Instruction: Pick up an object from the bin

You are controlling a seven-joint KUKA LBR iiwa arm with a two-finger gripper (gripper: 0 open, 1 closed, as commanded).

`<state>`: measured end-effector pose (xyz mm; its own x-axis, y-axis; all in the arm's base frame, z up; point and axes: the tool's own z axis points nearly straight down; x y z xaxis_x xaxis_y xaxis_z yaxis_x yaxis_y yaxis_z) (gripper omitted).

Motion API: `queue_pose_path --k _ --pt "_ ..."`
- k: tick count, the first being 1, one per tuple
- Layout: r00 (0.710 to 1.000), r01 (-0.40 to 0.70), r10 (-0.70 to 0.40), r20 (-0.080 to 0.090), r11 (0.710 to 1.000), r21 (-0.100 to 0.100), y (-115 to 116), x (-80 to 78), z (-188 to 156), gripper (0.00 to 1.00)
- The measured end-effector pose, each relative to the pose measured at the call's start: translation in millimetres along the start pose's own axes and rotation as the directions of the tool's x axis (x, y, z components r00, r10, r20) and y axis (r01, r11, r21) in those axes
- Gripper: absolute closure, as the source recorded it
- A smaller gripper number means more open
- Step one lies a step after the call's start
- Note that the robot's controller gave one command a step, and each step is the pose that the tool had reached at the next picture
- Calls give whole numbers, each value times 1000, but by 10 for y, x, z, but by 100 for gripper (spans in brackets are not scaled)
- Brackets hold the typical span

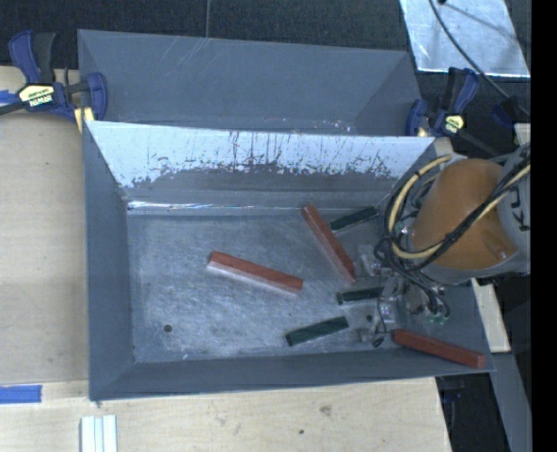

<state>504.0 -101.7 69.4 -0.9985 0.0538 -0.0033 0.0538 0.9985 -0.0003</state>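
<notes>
Near the right wall of the bin point(107, 281) the hand point(382, 316), its grip impossible to tell, sits low among three reddish-brown sticks point(255, 273) and three dark green sticks point(318, 330).

— What covers the wrist?
— A smooth, rounded orange-brown cover point(462, 224), bulbous like a shell.
— Any wiring?
— Yes, yellow and black cables point(408, 217) curve in a bundle along the cover's edge, and thinner dark ones cross its face.
— And below that?
— The gripper point(387, 314): dark metal with small grey parts, tangled with thin wires.
</notes>
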Motion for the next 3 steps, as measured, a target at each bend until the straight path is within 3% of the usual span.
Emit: queue_pose_path --k 1,2,3 --pt "1000 2 -2 2 1000 1 -4 -11 -6 0" --pt "1000 2 -2 8 1000 1 -4 -31 -21 100" --pt "1000 4 -4 8 1000 2 -9 -62 -824 100"
